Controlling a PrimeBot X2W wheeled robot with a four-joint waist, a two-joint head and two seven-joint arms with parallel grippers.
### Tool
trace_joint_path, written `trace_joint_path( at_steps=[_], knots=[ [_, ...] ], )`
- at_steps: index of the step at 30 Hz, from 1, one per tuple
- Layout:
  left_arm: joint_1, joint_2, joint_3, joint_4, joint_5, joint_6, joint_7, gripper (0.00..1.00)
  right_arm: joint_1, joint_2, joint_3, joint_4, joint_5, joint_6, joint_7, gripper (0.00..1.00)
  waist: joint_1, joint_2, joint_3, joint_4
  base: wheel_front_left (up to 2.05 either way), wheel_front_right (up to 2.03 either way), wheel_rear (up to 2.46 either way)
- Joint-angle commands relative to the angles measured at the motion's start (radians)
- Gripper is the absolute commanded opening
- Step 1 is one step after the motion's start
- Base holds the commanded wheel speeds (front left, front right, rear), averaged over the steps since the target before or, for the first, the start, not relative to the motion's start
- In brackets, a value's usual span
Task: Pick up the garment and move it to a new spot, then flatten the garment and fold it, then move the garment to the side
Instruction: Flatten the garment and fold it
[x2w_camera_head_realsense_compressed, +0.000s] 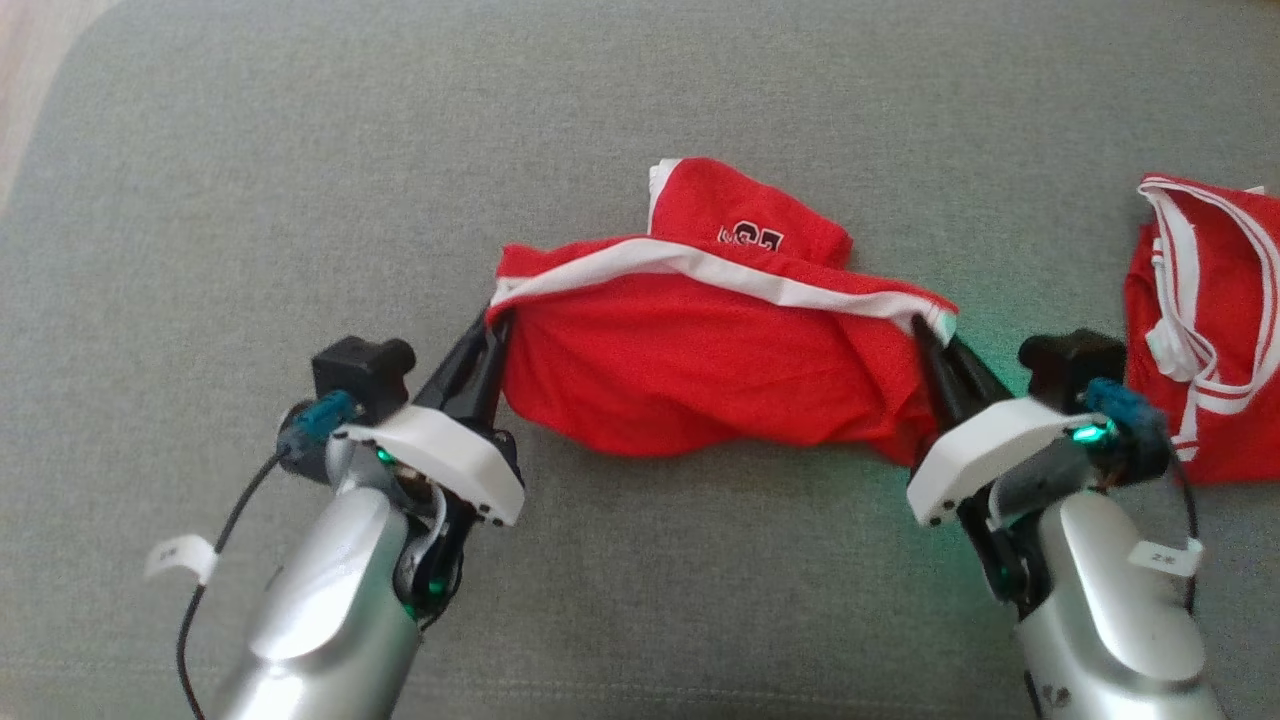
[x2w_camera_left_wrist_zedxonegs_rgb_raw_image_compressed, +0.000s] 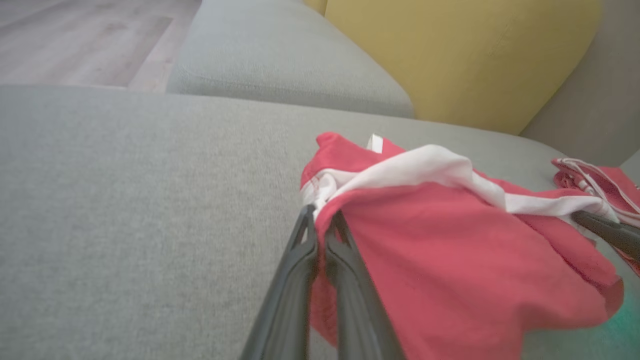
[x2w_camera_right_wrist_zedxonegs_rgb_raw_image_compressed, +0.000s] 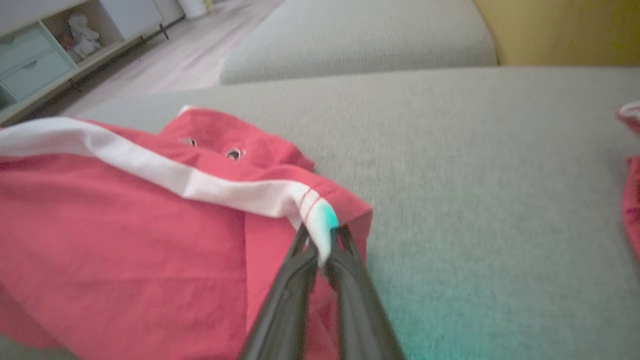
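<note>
The garment, a red piece with a white band along its upper edge, is spread across the middle of a grey sofa cushion and is gripped at both ends of that band. Its left corner is pinched between the closed fingers of the left gripper; in the left wrist view the two dark fingers are seen pressed together on the bunched fabric where red and white meet. Its right corner is clamped by the right gripper, and in the right wrist view the white band is seen squeezed between the closed fingertips, tinted by a green glow. Between the two grips the fabric is held slightly raised, while the lower edge sags in loose folds towards the cushion. A folded-over part with a dark printed mark, too small to be read, is seen behind the band. A second red garment with white trim is laid apart at the right of the cushion. A yellow cushion is seen behind, and a wooden floor beyond the sofa.
</note>
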Motion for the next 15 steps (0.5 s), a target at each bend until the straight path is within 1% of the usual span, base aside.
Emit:
trace_joint_path(
  at_steps=[1,3,8,9,10,15],
  knots=[
    [-0.031,0.026,0.043,-0.064,0.008,0.012,-0.018,0.0,-0.039,-0.002,0.02,-0.064,0.003,0.007,-0.046,0.0,0.0,0.0,-0.007,-0.006,0.0,0.0,0.0],
    [-0.027,0.033,0.05,-0.083,0.011,0.016,-0.02,0.0,-0.041,-0.003,0.02,-0.085,0.003,0.007,-0.063,0.0,0.0,0.0,-0.011,-0.009,0.0,0.0,0.0],
    [-0.009,0.074,0.089,-0.221,0.027,0.046,-0.028,0.0,-0.046,-0.026,0.016,-0.234,-0.001,0.007,-0.096,0.0,0.0,0.0,-0.041,-0.029,0.0,0.0,0.0],
    [-0.006,0.083,0.096,-0.257,0.032,0.054,-0.028,0.0,-0.047,-0.03,0.013,-0.272,-0.003,0.007,-0.095,0.0,0.0,0.0,-0.049,-0.033,0.0,0.0,0.0],
    [-0.003,0.102,0.107,-0.327,0.04,0.068,-0.024,0.0,-0.052,-0.039,0.002,-0.352,-0.007,0.007,-0.082,0.0,0.0,0.0,-0.065,-0.039,0.0,0.0,0.0],
    [-0.019,0.145,0.135,-0.518,0.054,0.106,0.027,0.0,-0.087,-0.073,-0.028,-0.555,-0.019,0.007,-0.024,0.0,0.0,0.0,-0.111,-0.05,0.0,0.0,0.0]
  ],
)
